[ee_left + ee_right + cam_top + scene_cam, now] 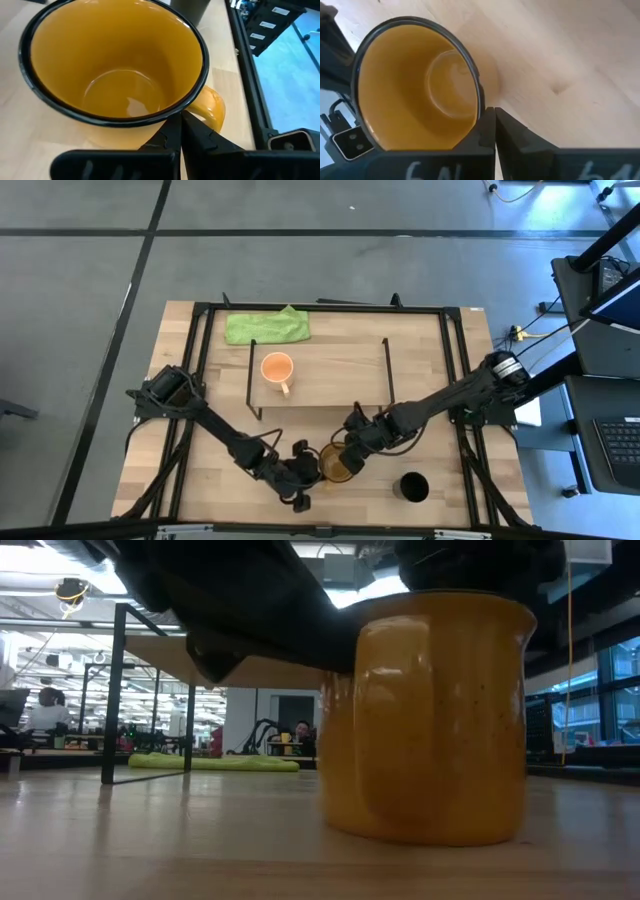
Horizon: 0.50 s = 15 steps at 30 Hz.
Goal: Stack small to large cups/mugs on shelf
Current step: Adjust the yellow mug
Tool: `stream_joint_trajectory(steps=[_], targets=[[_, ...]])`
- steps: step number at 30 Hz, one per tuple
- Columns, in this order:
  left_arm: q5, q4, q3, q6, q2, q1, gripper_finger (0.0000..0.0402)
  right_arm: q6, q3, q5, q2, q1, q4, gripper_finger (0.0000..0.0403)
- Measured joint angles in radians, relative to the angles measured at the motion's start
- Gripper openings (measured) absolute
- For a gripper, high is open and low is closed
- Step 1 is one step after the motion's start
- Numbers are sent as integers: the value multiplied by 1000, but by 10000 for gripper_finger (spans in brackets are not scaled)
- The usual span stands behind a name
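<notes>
Both jaws were closed, left gripper [304,467] and right gripper [352,457] flanking the olive-yellow mug [336,464] on the worktop [440,430], neither visibly gripping it; it probably needed regrasping before going to the shelf [335,368].

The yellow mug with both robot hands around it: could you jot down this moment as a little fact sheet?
yellow mug: upright on the table, front middle, empty
left gripper: shut, at the mug's rim by the handle
right gripper: shut, at the rim on the opposite side
orange mug: on the shelf, left end
black cup: on the table, right of the yellow mug
green cloth: behind the shelf
</notes>
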<state>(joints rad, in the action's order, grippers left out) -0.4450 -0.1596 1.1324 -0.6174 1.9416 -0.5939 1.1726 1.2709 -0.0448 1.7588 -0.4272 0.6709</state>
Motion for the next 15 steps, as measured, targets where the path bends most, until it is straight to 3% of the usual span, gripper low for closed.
stream_joint_trajectory(steps=[15], targets=[[-31, -3, 0, -1, 1, -6, 0, -82, 0, 17, 26, 62, -28, 4]])
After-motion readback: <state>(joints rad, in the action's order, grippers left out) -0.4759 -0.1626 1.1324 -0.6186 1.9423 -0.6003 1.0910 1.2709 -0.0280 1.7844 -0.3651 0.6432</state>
